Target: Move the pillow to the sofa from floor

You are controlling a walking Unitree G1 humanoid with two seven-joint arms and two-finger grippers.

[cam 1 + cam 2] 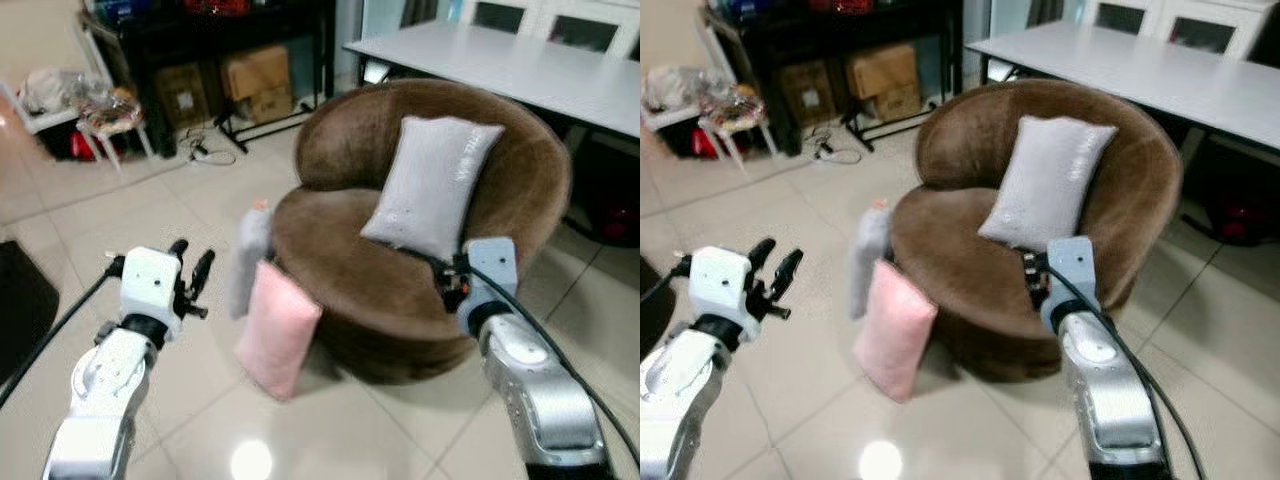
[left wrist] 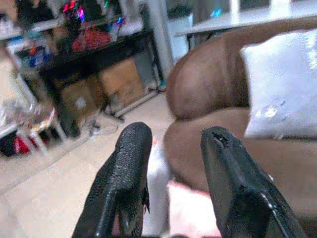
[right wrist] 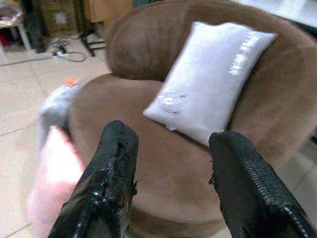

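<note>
A pink pillow point(image 1: 277, 329) leans upright on the floor against the front left of the round brown sofa chair point(image 1: 340, 265). Behind it a grey pillow point(image 1: 250, 258) also stands on the floor against the chair. A light grey pillow point(image 1: 432, 183) rests on the seat against the backrest. My left gripper point(image 1: 191, 268) is open, raised a short way left of the floor pillows, empty. My right gripper point(image 3: 166, 183) is open and empty, held at the chair's front right edge, just below the seated pillow.
A white table point(image 1: 520, 65) stands behind the chair on the right. At the back are a black shelf point(image 1: 215, 40) with cardboard boxes point(image 1: 258, 80), cables on the floor point(image 1: 205, 150), and a small white stool with clutter point(image 1: 105, 120). Tiled floor lies open in front.
</note>
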